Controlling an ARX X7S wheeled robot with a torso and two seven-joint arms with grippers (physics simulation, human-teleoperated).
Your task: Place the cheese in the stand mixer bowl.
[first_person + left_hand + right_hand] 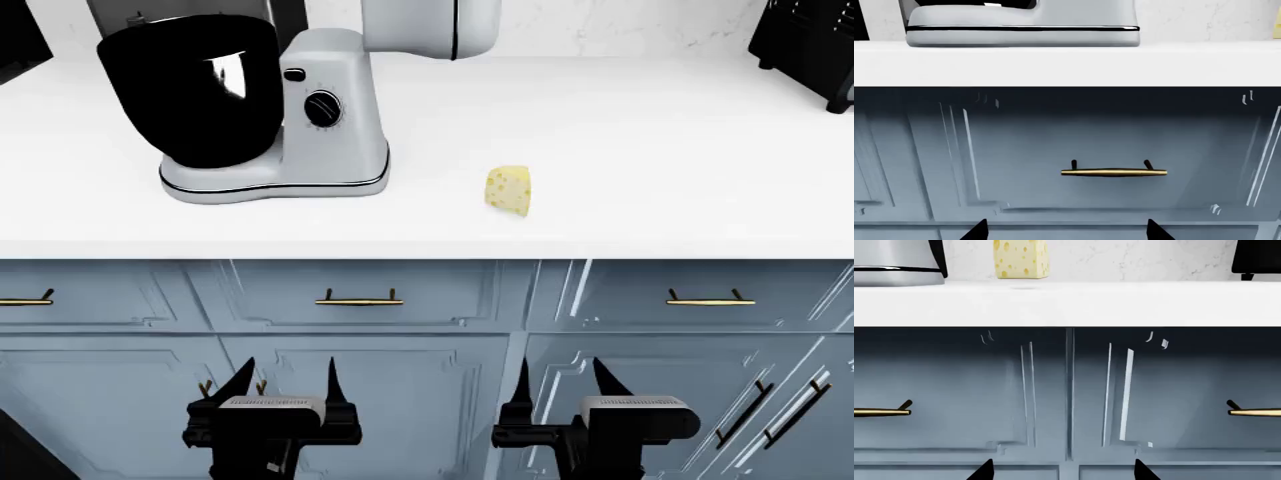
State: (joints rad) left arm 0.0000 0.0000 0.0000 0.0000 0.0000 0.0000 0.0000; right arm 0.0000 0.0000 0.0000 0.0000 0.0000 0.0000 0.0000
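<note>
My left gripper (284, 385) and right gripper (561, 383) hang side by side with fingers spread wide and nothing between them, low in front of the blue-grey drawer fronts (360, 295) with brass handles (359, 299), below the white counter (641, 150). From the right gripper, the cheese (509, 190) stands at about 12 o'clock on the counter near its front edge. The glossy black stand mixer bowl (194, 85) sits on its silver-grey mixer (334, 120) at about 11 o'clock from the left gripper, well apart from the cheese.

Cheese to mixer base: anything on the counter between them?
Nothing. In the head view, only bare white countertop separates the cheese from the mixer base; they sit apart, not touching.
</note>
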